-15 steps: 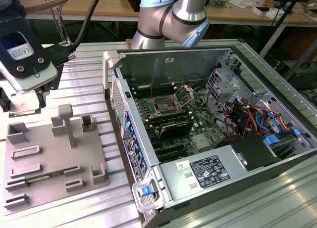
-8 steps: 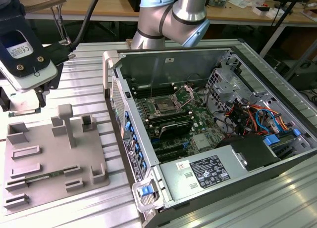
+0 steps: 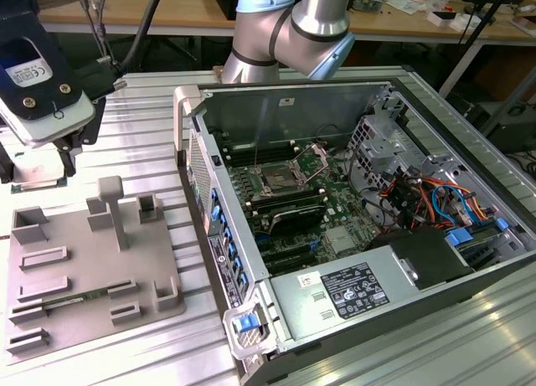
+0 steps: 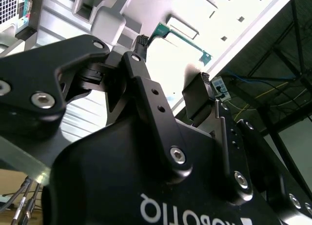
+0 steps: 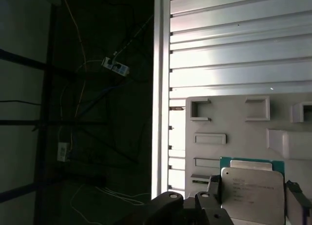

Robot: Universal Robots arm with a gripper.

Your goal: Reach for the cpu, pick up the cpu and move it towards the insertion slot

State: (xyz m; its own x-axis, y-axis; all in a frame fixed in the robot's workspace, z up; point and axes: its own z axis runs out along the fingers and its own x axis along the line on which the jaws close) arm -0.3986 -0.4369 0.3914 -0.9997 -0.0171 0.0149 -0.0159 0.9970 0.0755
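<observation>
My end effector (image 3: 38, 170) stands at the upper left of the exterior view, over the far corner of the grey fixture plate (image 3: 84, 294). It is pinching the cpu (image 3: 38, 180). In the first wrist view the end effector (image 5: 254, 188) has one dark finger (image 5: 214, 186) against each of two opposite edges of the cpu (image 5: 252, 195). The cpu's silvery-grey top faces the camera, a green rim shows along one side, and the fixture plate (image 5: 234, 117) with its raised blocks lies behind it. In the second wrist view the fingers (image 4: 141, 42) close on a thin green-edged board. The cpu hangs clear of the plate.

The socket (image 3: 276, 182), with its shiny frame, dark centre and raised wire bracket, sits on the green board inside the open computer case (image 3: 285, 110), at the centre of the exterior view and well apart from the cpu. Plate and case both rest on the ribbed metal counter (image 3: 142, 110). My arm (image 3: 289, 26) shows at top centre, behind the case.
</observation>
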